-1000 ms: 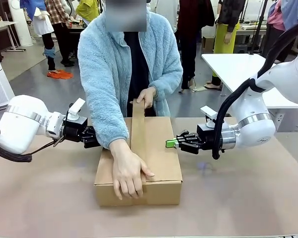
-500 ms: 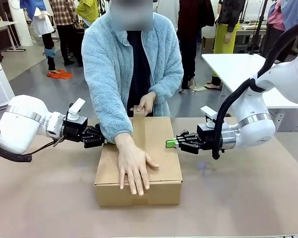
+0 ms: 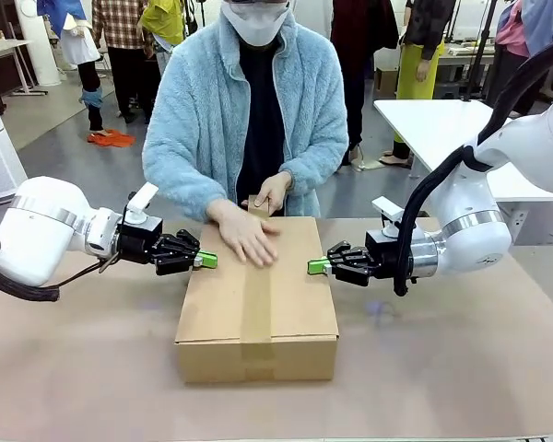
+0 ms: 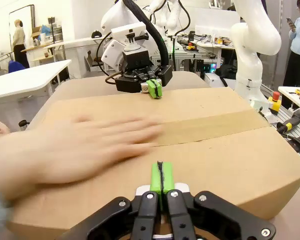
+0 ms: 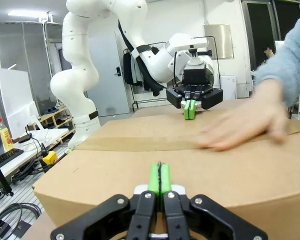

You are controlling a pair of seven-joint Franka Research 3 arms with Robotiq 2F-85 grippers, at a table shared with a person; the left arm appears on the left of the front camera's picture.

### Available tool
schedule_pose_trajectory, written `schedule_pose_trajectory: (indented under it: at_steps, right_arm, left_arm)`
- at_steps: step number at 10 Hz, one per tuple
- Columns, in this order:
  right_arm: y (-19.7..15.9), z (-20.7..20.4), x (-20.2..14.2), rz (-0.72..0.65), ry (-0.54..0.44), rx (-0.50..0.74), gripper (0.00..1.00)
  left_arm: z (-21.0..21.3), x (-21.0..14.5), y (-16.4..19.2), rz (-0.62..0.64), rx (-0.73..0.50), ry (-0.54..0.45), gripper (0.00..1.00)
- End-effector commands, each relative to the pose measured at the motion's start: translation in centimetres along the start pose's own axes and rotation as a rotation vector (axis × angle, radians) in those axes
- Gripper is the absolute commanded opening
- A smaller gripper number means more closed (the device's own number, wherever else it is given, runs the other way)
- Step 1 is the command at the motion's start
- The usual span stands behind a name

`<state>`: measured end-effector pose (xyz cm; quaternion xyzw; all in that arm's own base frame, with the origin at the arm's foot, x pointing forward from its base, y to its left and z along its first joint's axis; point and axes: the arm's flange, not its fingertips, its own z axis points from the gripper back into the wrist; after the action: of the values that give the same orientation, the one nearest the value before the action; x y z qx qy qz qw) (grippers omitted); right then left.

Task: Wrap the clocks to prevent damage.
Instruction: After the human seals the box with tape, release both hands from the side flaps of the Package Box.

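Note:
The clocks are hidden from view. A shut cardboard box (image 3: 300, 304) lies mid-table with a strip of brown tape (image 3: 257, 313) running along its top and down its near face. A person's hand (image 3: 249, 238) presses the tape at the box's far end, and the other hand holds the tape's loose end at the far edge. My left gripper (image 3: 205, 261) is shut, its green pads against the box's left upper edge (image 4: 230, 150). My right gripper (image 3: 315, 267) is shut too, touching the right upper edge (image 5: 115, 170). Each wrist view shows its own shut pads (image 4: 160, 180) (image 5: 160, 179) against the box.
The brown table (image 3: 442, 378) has free room in front of and to both sides of the box. A white table (image 3: 433, 120) stands at the back right. The person stands close at the far edge, and other people move behind.
The person's hand slid along the tape from the box's near end to its far end, uncovering my left gripper. Both grippers kept their places.

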<state>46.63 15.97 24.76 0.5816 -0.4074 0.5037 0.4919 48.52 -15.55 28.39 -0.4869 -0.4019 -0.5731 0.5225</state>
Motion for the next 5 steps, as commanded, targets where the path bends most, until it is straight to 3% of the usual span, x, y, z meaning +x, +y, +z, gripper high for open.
schedule_pose_trajectory:
  at_steps: [1,5]
  right_arm:
    - [0.0,-0.14,-0.02,0.0,0.005,-0.014,0.01]
    - [0.0,-0.14,-0.02,0.0,0.005,-0.014,0.01]
  left_arm:
    - [-0.33,-0.06,0.12,0.004,0.014,0.001,0.0]
    - [-0.33,-0.06,0.12,0.004,0.014,0.001,0.0]
